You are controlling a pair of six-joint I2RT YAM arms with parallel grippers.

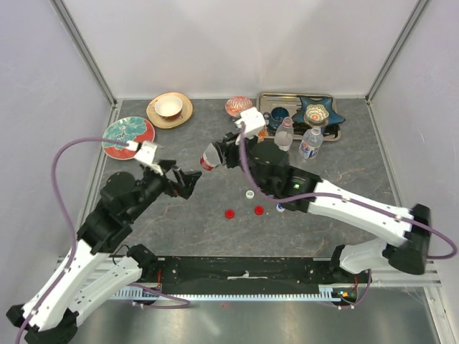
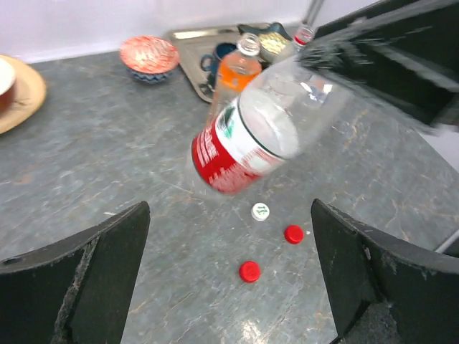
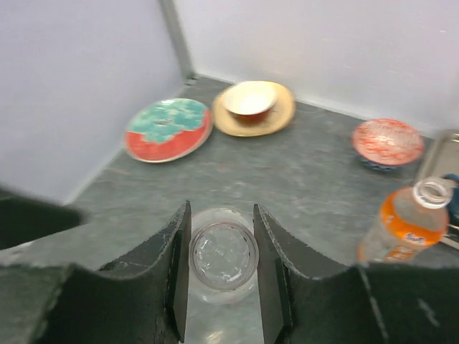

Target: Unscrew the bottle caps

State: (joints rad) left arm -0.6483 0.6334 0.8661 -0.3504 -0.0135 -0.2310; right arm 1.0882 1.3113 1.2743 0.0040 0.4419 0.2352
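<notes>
A clear bottle with a red label (image 1: 209, 158) hangs tilted above the table, its open neck (image 3: 224, 254) clamped between my right gripper's (image 3: 222, 231) fingers; it has no cap on. My left gripper (image 2: 229, 209) stands wide open just short of this bottle's (image 2: 247, 140) base, not touching it. On the table below lie two red caps (image 2: 249, 271) (image 2: 293, 233) and a white cap (image 2: 260, 211). An uncapped orange bottle (image 3: 405, 223) stands by the tray. Two more clear bottles (image 1: 285, 134) (image 1: 310, 143) stand in front of the tray.
The metal tray (image 1: 267, 98) at the back right holds a blue mug (image 1: 278, 116) and a star-shaped dish (image 1: 316, 113). A patterned bowl (image 1: 239, 106), a bowl on a tan plate (image 1: 169, 108) and a teal and red plate (image 1: 128, 136) sit along the back and left.
</notes>
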